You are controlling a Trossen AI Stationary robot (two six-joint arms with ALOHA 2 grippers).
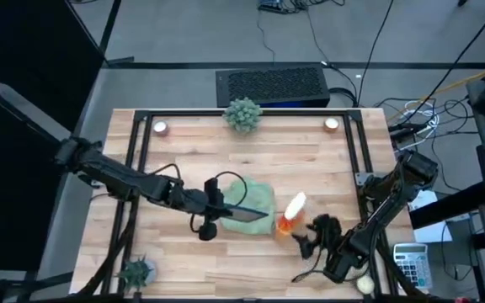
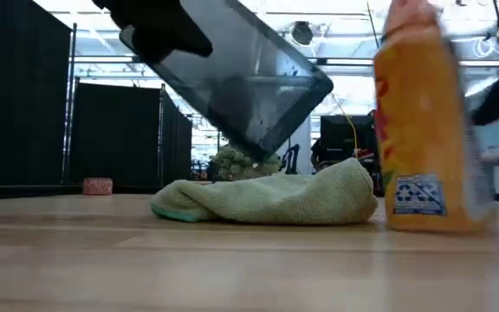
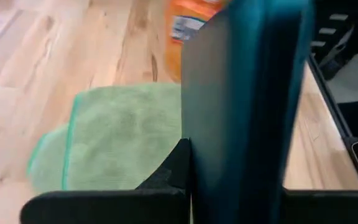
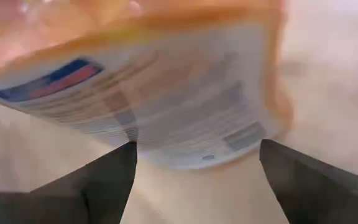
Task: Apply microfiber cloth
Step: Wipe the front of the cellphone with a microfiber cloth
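Note:
The pale green microfiber cloth (image 1: 259, 199) (image 2: 275, 198) (image 3: 117, 137) lies bunched on the wooden table at its middle. My left gripper (image 1: 215, 208) (image 3: 241, 193) is shut on a dark tablet (image 1: 244, 211) (image 2: 241, 78) held tilted above the cloth. An orange spray bottle (image 1: 289, 217) (image 2: 423, 130) (image 4: 154, 93) stands upright just right of the cloth. My right gripper (image 1: 308, 238) (image 4: 197, 149) is open at the bottle's right, one finger on either side of its lower end. My left gripper pinches the tablet by one edge (image 3: 229, 180) between its two fingers, coming level from the table's left. The tablet is lifted clear and slants down toward the cloth, its low corner (image 2: 258, 149) just above it. My right gripper: whether it touches the bottle, I cannot tell.
A spiky green plant ball (image 1: 242, 114) sits at the far edge between two small round lights (image 1: 160, 127) (image 1: 332, 124). A small plant (image 1: 137, 271) is at the near left, a white ball (image 1: 365, 284) at the near right. A black frame (image 1: 137, 160) borders the table.

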